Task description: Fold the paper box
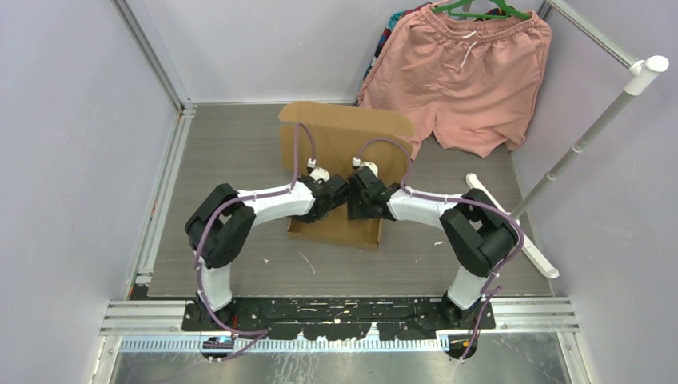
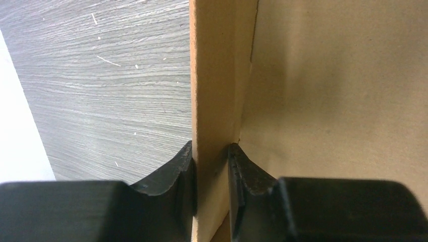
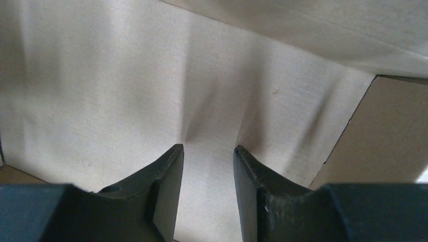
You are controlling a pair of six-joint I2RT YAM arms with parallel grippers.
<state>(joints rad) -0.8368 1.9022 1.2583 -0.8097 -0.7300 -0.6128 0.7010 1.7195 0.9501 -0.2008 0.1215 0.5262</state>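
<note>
Overhead view: a brown cardboard box (image 1: 345,134), partly formed, lies in the middle of the grey table (image 1: 232,160), straight ahead of my two arms. Its tall back flap stands upright on the far side. The shallow tray part lies nearer the arm bases, under both claws. Pink shorts (image 1: 464,80) hang at the back right, right beside the box's back flap.

The left claw (image 1: 334,197) reaches over the tray from the left and the right claw (image 1: 360,198) from the right. They nearly meet, so both are equally near the box.

Left wrist view: an upright side wall (image 2: 214,91) of the box runs straight away from the camera, its long edge in line with the claw, and passes between the two fingers (image 2: 174,184). The outer finger lies against the wall and the inner one sits just beside it. I cannot tell whether the claw is clamping the wall or only straddling it. The table lies on the outer side of the wall and the box interior on the inner side.

Right wrist view: the right claw is open, with nothing between its fingers (image 3: 166,176). Their tips point squarely at a pale inner panel (image 3: 101,91) close ahead.

My judgement: the coming move turns on that wall sitting in the left claw's gap. From there it can be tipped inward or steadied while the right claw pushes the panel.
</note>
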